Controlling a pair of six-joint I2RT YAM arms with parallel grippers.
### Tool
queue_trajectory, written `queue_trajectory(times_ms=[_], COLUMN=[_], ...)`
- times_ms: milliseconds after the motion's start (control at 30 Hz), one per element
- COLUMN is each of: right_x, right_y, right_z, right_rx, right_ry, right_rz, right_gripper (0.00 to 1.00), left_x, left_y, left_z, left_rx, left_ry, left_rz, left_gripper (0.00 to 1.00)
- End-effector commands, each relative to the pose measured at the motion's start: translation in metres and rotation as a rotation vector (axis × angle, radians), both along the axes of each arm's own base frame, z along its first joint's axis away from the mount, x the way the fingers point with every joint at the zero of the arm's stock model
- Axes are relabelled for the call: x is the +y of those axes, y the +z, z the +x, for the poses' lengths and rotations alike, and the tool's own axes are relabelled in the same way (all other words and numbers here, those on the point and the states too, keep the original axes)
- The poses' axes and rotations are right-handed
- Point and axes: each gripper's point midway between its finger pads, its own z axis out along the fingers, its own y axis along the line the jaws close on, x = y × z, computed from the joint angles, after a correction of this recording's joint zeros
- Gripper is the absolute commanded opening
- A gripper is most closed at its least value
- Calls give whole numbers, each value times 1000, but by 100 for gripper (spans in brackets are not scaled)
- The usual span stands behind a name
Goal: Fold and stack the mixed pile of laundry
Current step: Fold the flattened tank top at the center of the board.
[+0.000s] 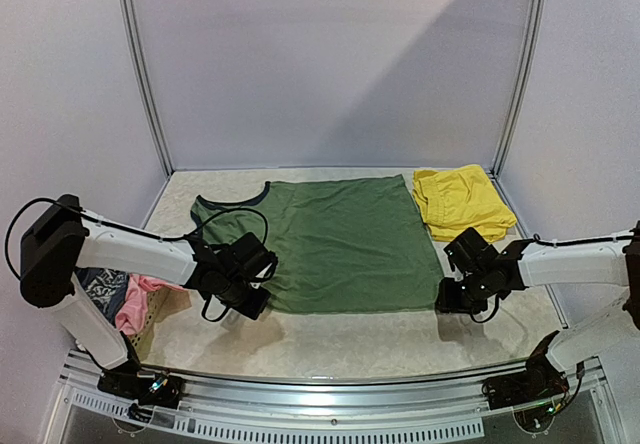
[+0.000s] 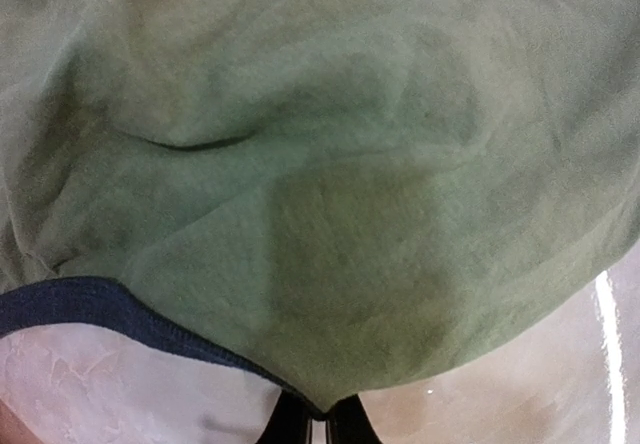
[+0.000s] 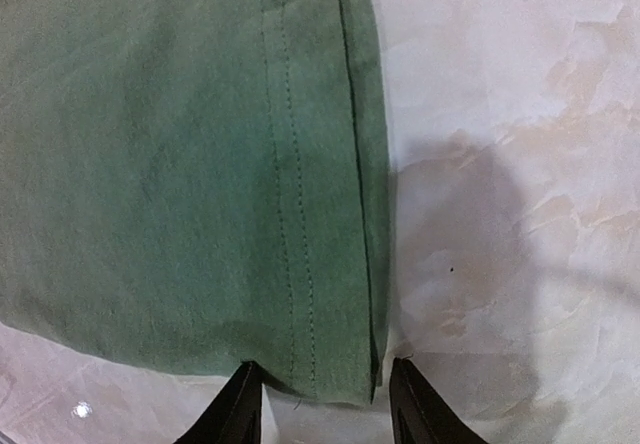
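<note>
- Olive-green sleeveless top (image 1: pixel 345 244): spread flat at the middle of the tabletop (image 1: pixel 400 339). Its long axis runs left to right, parallel to the near edge, with the dark-trimmed neck end towards the left edge and the hem end towards the right edge.
- Left pincer (image 1: pixel 252 304): at the top's near-left corner. In the left wrist view the left pincer (image 2: pixel 318 424) has its fingers pressed together on a fold of the green cloth (image 2: pixel 320 164), just beside the navy trim (image 2: pixel 80 309).
- Right pincer (image 1: pixel 448 299): at the top's near-right corner. In the right wrist view the right pincer (image 3: pixel 322 384) has its fingers spread, astride the stitched hem corner (image 3: pixel 330 364) and not yet pressed onto it.
- Governing relation: the whole garment lies beyond both pincers, towards the far edge. Each arm is nearest to its own end of the near long side. A fold along the long axis, near side carried to far side, appears to be the next step.
- Yellow shorts (image 1: pixel 460 199): folded at the far-right corner, just beside the top's hem end.
- Pink piece (image 1: pixel 140 299) and blue-grey patterned piece (image 1: pixel 105 286): at the near-left corner, unfolded.
</note>
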Motion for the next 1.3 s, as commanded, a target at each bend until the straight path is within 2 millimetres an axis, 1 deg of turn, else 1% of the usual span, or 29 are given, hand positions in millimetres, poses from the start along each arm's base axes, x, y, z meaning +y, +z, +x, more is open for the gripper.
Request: queue_trajectory(times_ms=[0, 67, 167, 233, 267, 467, 567, 667, 767, 867, 967, 1133, 1267], right_x=[-4, -5, -6, -7, -8, -10, -8, -6, -3, -1, 1, 5, 8], right_y=[-8, -10, -9, -7, -6, 10, 24, 41, 57, 70, 80, 99, 101], right_z=[3, 2, 3, 2, 1, -3, -1, 6, 16, 28, 38, 63, 81], right_rx=[-3, -2, -3, -1, -2, -2, -28, -72, -109, -139, -160, -211, -218], right_ry=[-10, -7, -5, -4, -4, 1, 3, 6, 6, 9, 11, 0, -6], right_rz=[-37, -44, -45, -54, -57, -49, -32, -17, -22, -40, -70, -121, -179], right_gripper=[39, 33, 17, 5, 1, 0, 0, 0, 0, 0, 0, 0, 0], left_x=[0, 1, 2, 3, 3, 3, 3, 3, -2, -2, 0, 6, 14], left_y=[-1, 0, 3, 7, 8, 18, 24, 32, 44, 52, 61, 71, 76], left_z=[-5, -7, -9, -12, -14, -28, -31, -31, -24, -16, -6, 15, 35], left_rx=[-4, -2, 3, 10, 19, 76, 94, 95, 77, 56, 24, -17, -43], left_ry=[-7, -7, -6, -2, -4, -2, 7, 8, 13, 22, 38, 71, 104], left_rz=[-2, -6, -7, -5, -4, -10, -19, -20, -18, 10, 52, 105, 139], left_gripper=[0, 0, 0, 0, 0, 0, 0, 0, 0, 0, 0, 0, 0])
